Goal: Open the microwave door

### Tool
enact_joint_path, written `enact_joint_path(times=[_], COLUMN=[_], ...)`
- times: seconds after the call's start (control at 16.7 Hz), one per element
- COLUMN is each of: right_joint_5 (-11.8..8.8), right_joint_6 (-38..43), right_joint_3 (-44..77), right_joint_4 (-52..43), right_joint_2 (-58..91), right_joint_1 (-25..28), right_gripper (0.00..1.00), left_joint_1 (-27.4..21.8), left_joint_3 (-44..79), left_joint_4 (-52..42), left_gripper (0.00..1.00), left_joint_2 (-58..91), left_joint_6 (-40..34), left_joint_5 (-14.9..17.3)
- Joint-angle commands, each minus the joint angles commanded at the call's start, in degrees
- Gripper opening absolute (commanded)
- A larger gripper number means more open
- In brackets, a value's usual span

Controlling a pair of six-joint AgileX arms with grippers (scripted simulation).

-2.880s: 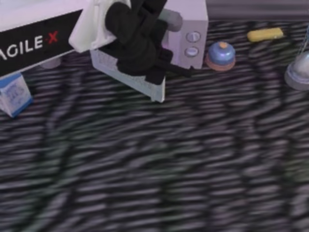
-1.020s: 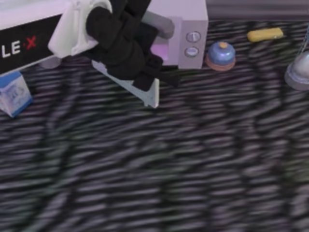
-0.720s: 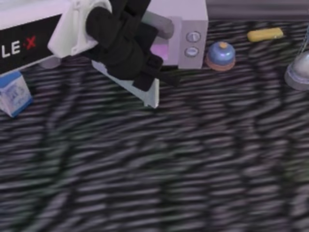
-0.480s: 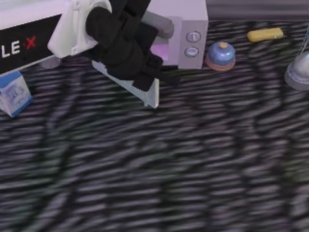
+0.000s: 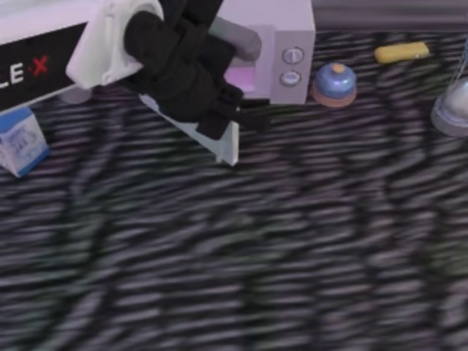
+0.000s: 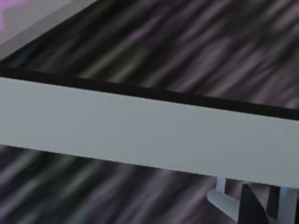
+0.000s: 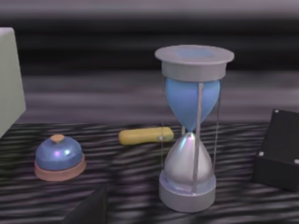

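The pale grey-white microwave (image 5: 281,36) stands at the table's far edge, its two silver knobs (image 5: 292,66) facing forward. The microwave door (image 5: 191,130) is swung out to the left, and the pinkish cavity (image 5: 245,77) shows behind it. My left gripper (image 5: 245,117) reaches over the door's free end, shut on its slim handle (image 6: 223,201). In the left wrist view the door's edge (image 6: 140,128) runs across as a pale band, with one dark finger (image 6: 250,211) by the handle. My right arm is parked out of the top view; one dark finger (image 7: 91,209) shows well off centre.
A blue call bell (image 5: 334,82) sits right of the microwave, a yellow bar (image 5: 401,52) behind it. An hourglass (image 7: 193,135) stands at the right edge with a black box (image 7: 280,154) beside it. A blue-white carton (image 5: 22,142) is at the left.
My left arm has drawn leftward and toward the front, pulling the door's free end with it. The door stands wider and more of the pink cavity shows. The last half second brought only a small shift.
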Motion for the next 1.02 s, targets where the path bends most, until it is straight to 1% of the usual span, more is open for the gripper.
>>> enact_joint_path(times=[0.3, 1.02], right_joint_5=[0.00, 0.00], right_joint_6=[0.00, 0.00], right_joint_3=[0.00, 0.00], right_joint_4=[0.00, 0.00], right_joint_2=[0.00, 0.00], right_joint_1=[0.00, 0.00], right_gripper=[1.00, 1.00], left_joint_1=[2.17, 2.25], left_joint_3=[-3.22, -3.38], left_joint_4=[0.41, 0.39], left_gripper=[0.00, 0.00], left_joint_2=[-2.74, -2.81], left_joint_6=[5.99, 6.21], left_joint_5=[3.17, 3.29])
